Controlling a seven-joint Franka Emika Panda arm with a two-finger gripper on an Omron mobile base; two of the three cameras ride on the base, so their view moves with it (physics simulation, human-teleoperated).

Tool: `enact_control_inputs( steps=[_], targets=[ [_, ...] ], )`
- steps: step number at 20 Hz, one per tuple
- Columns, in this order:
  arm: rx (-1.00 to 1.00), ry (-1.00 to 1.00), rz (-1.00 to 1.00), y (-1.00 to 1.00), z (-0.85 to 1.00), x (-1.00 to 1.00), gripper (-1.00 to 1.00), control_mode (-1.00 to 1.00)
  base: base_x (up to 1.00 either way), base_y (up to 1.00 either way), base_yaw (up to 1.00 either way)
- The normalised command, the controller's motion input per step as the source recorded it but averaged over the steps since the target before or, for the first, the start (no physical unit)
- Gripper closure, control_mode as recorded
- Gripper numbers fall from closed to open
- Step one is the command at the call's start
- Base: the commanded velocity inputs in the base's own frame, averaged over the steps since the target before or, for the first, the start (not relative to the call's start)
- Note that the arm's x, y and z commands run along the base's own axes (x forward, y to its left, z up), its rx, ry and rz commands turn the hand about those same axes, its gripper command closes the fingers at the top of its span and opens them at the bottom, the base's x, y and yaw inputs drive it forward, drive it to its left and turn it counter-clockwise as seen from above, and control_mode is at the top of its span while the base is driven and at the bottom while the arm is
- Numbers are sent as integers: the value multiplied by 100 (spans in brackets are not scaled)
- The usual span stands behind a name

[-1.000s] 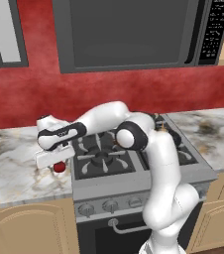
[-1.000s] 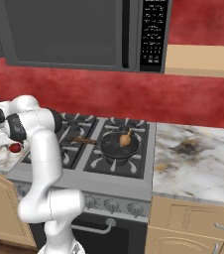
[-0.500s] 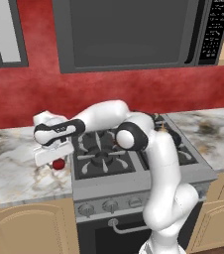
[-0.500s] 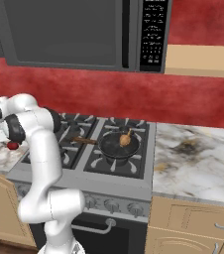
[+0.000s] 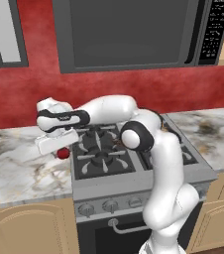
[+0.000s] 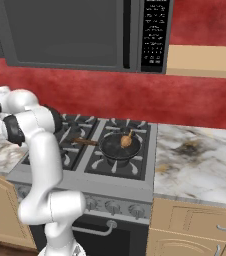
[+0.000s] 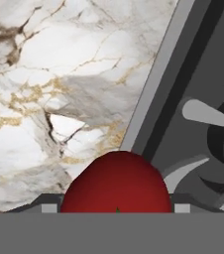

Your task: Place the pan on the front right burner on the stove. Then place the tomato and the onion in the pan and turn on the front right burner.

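Spanning most of the scene: stove (image 6: 85, 192), a grey range with a black top between two stretches of marble tabletop (image 5: 20, 168).
Arm: it reaches from the base out over the stove's left edge, with the hand low above the tabletop.
Pan (image 6: 119, 146): it sits on the front right burner (image 6: 116, 161), wooden handle pointing left across the top.
Onion (image 6: 126, 141): it lies inside the pan.
Tomato (image 7: 116, 183): it is held in the gripper, lifted above the tabletop near the stove's left edge; in the left base view it shows as a red ball under the hand.
Gripper (image 5: 56, 144): it holds the tomato, which looms large at the bottom of the hand view. The jaws are closed on the tomato.
Stage: judged from this layout, pan and onion are done; the tomato pickup is in hand, and the knob comes after.
Risk, roll: the tomato is round and glossy, so an off-centre grip could squirt it sideways onto the marble or against the stove's steel edge.
Risk, edge: the tomato is held near the stove's rim, so it may hit the metal on the way across.
Risk, carry: a shallow hold could drop it on the grates during the long swing to the pan.
Risk, placing: a high release might knock the onion or bounce out of the shallow pan.
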Motion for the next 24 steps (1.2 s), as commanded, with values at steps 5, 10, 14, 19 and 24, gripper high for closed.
enact_control_inputs(
  steps=[5,10,14,19,24],
  targets=[
    [0,0,-3,-47,23,0,100,-100,0,0,0],
    [0,0,-3,-53,13,0,100,-100,0,0,0],
    [0,0,-5,-58,9,0,100,-100,0,0,0],
    [0,0,-5,-58,12,0,100,-100,0,0,0],
    [0,0,-5,-54,16,1,100,-100,0,0,0]
  ],
)
